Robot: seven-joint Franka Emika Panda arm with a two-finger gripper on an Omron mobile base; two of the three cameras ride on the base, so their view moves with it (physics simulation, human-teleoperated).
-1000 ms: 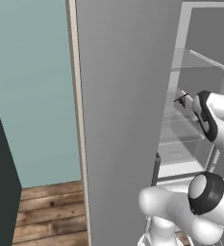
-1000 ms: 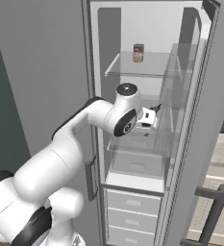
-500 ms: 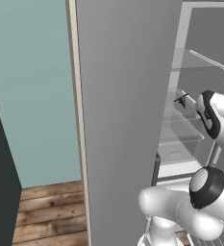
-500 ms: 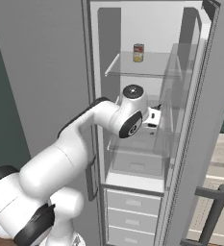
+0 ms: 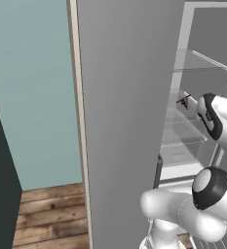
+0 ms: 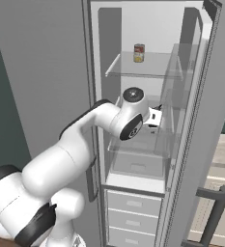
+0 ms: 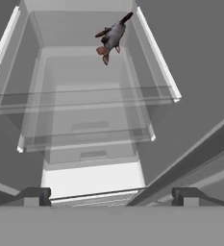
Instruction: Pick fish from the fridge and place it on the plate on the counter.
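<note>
Hand [image 7: 108, 194] wide open, empty, inside fridge [image 6: 133, 72]; fish [image 7: 112, 37] lies on glass shelf [image 7: 84, 101] well ahead; likely light, slim, slippery, so pinch across mid-body, not thin tail.

Can [image 6: 139, 53], wood floor [image 5: 47, 219], teal wall [image 5: 32, 87].

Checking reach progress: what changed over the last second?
The arm pushed deeper into the fridge: its wrist moved right in the right base view, carrying the tool further in toward the shelves. Nothing was grasped or released. Unchanged: tool open and empty, fish lying on its shelf, can on the top shelf.
</note>
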